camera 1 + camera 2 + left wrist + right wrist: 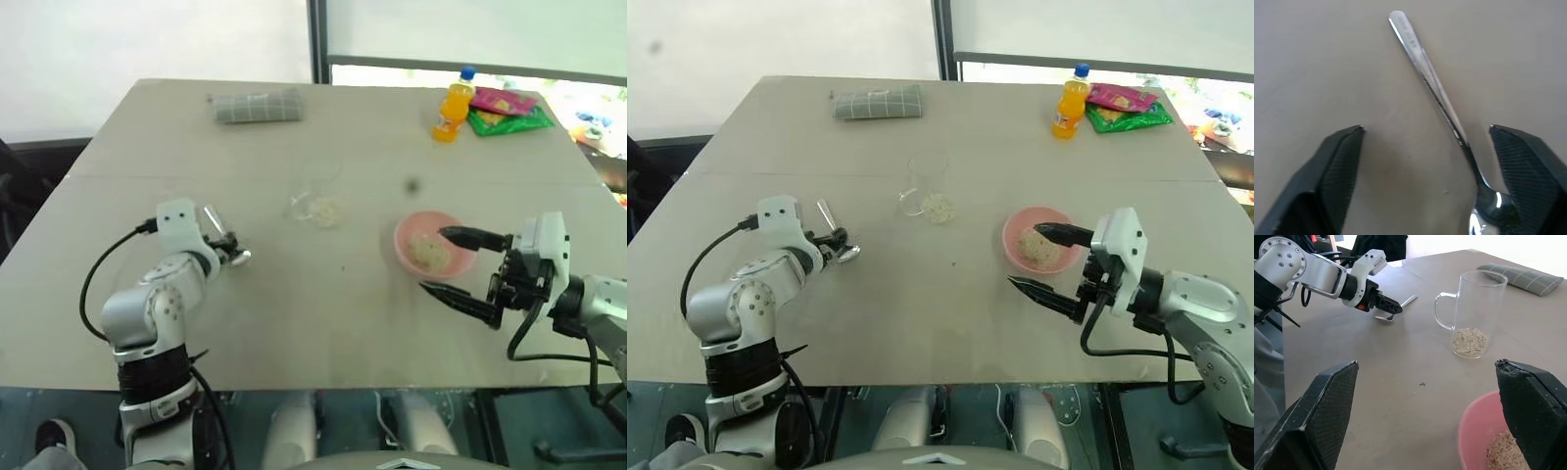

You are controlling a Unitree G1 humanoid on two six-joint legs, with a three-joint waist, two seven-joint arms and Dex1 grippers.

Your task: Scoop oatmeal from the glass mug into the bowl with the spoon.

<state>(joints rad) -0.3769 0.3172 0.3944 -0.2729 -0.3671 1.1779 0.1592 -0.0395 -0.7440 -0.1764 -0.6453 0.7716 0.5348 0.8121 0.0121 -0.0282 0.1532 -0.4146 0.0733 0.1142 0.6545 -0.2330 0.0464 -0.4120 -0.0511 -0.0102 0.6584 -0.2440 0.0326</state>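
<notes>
The left gripper (pixel 1425 142) has its fingers apart around the spoon (pixel 1436 93), which lies flat on the table (pixel 294 323). The right gripper (pixel 453 264) is wide open by the pink bowl (pixel 404 240); the glass mug (pixel 1471 313) of oatmeal (pixel 1470 340) stands between them

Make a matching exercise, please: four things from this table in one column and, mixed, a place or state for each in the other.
Things:
1. spoon
2. glass mug
3. bowl
4. orange bottle

Places or states:
a. at the far edge of the table, beside snack packets
b. pink, by the right pincer's fingers
c. flat on the table, at the left pincer
d. upright, a little oatmeal inside

Pairs: 1-c, 2-d, 3-b, 4-a
</notes>
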